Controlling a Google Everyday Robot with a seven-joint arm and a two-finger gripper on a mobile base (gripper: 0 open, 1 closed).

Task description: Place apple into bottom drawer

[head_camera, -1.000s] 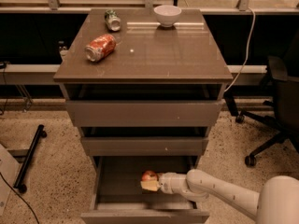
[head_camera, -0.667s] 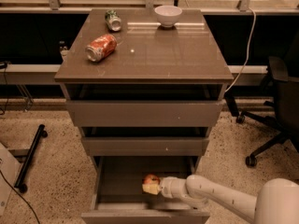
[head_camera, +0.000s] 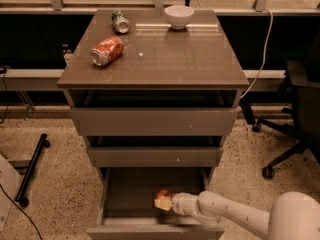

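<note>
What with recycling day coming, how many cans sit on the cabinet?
2: a crushed red-orange can on the cabinet top at left, a green can behind it. The gripper is in the bottom drawer by the apple.

White gripper [head_camera: 167, 204] low inside grey-brown bottom drawer [head_camera: 131, 196], red apple [head_camera: 162, 195] with yellowish patch at its tip; far above it, red-orange soda can [head_camera: 107, 50], green can [head_camera: 120, 21], white bowl [head_camera: 179, 16] on glossy brown cabinet top [head_camera: 190, 59]; speckled beige floor [head_camera: 60, 184] on both sides of it

The red, yellow-patched apple [head_camera: 162, 197] is at the tip of the gripper [head_camera: 168, 204], inside the open grey-brown bottom drawer [head_camera: 125, 196], right of centre.
</note>
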